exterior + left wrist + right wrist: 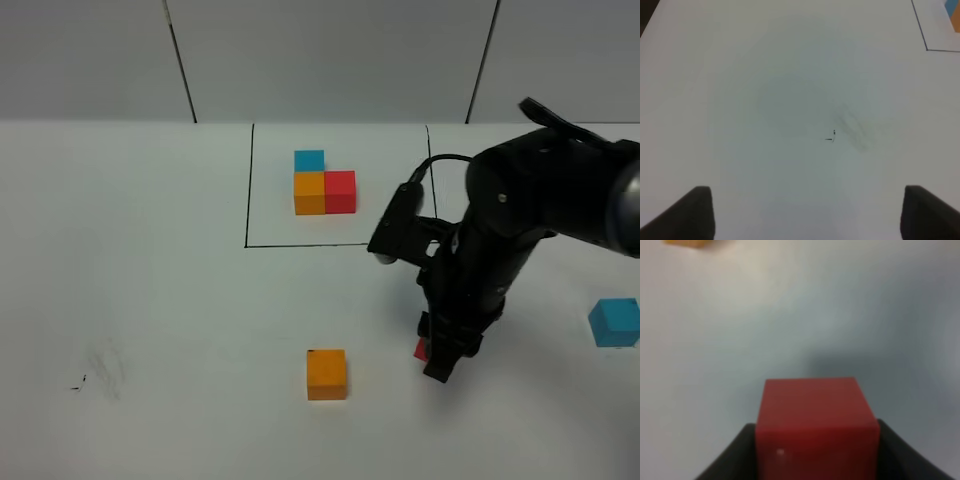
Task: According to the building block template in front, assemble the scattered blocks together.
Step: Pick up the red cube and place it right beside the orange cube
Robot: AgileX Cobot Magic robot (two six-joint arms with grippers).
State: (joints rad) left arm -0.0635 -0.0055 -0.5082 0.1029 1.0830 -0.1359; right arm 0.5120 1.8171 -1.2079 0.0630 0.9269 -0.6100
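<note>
The right wrist view reveals the right claw clamping the small matte red cube, three o'clock from the matte orange cube; left claw wide.

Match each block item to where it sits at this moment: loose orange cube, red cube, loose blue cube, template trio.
1 loose orange cube
2 red cube
3 loose blue cube
4 template trio

A inside the black frame
B in the jaws of the right gripper
C near the right edge of the high view
D lying free, left of that gripper

Pairs: 1-D, 2-B, 3-C, 4-A.
</note>
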